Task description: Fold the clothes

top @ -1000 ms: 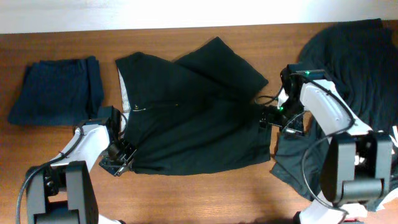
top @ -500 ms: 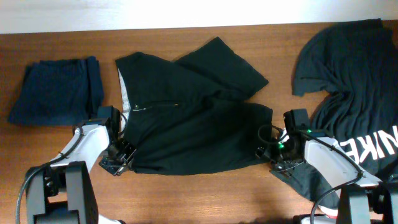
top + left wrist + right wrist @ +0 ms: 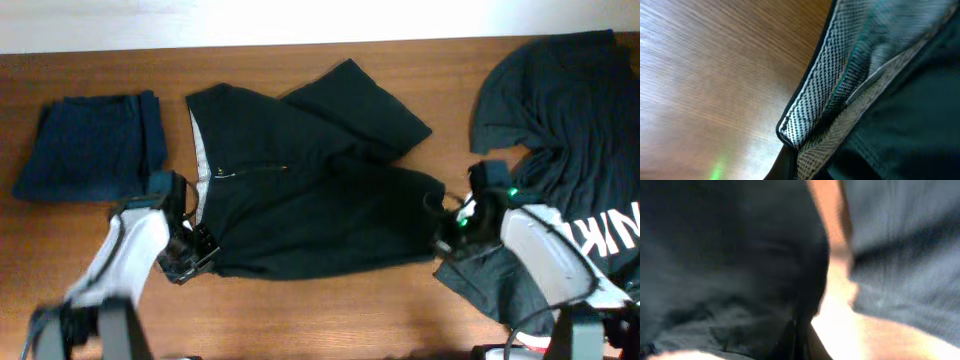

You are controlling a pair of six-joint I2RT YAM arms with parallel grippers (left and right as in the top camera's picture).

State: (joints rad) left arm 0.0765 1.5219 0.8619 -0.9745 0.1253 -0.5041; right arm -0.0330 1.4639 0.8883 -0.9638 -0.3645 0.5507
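The black shorts (image 3: 310, 200) lie spread on the wooden table (image 3: 330, 300), waistband to the left with its pale lining (image 3: 200, 150) showing. My left gripper (image 3: 193, 250) is shut on the waistband's near corner; the left wrist view shows the mesh lining (image 3: 825, 85) pinched at my left gripper (image 3: 797, 162). My right gripper (image 3: 443, 225) sits at the shorts' right leg hem. The right wrist view is blurred, with black shorts fabric (image 3: 725, 255) running into my right gripper (image 3: 799, 340), whose jaws are together on the hem edge.
A black T-shirt with white lettering (image 3: 570, 130) is heaped at the right, partly under my right arm, and shows as grey-black cloth (image 3: 905, 255) in the right wrist view. A folded navy garment (image 3: 90, 145) lies at the far left.
My right arm swung from the T-shirt side down to the shorts' right hem, and its jaws went from wide to shut there. My left gripper tightened on the waistband corner.
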